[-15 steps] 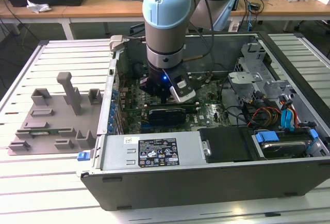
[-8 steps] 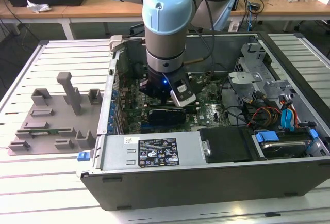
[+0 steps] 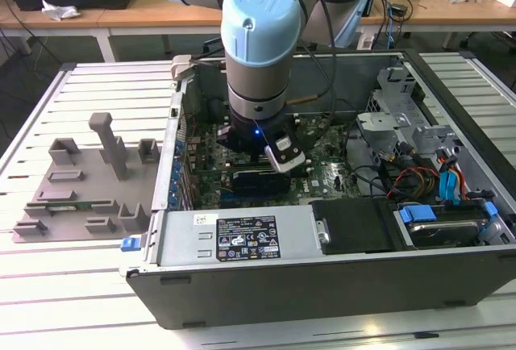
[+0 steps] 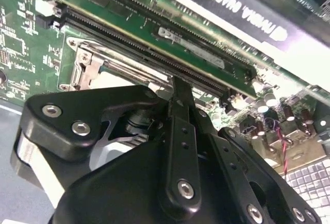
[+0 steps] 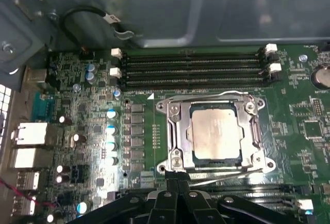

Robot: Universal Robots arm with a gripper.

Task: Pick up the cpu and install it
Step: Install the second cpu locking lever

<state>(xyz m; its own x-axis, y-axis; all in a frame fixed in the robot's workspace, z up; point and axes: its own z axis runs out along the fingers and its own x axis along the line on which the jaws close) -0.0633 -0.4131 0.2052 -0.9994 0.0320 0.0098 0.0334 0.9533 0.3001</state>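
Observation:
The cpu (image 5: 215,131), a flat square chip with a silver-grey top, lies seated in the metal socket frame (image 5: 175,131) on the green motherboard. My gripper (image 5: 178,181) is shut with nothing between its fingers, and its tips rest at the socket's edge beside a thin metal lever (image 5: 227,175). In the second wrist view the shut gripper (image 4: 178,87) points at the corner of the socket frame (image 4: 85,66). In the exterior view the arm's blue-capped wrist (image 3: 260,43) reaches down into the open computer case (image 3: 322,277).
A grey moulded tray (image 3: 81,197) with upright posts lies on the table at the exterior view's left. Black memory slots (image 5: 191,69) run beside the socket. A graphics card (image 4: 268,28) stands close to the gripper. Cables and drive bays (image 3: 435,181) crowd the exterior view's right.

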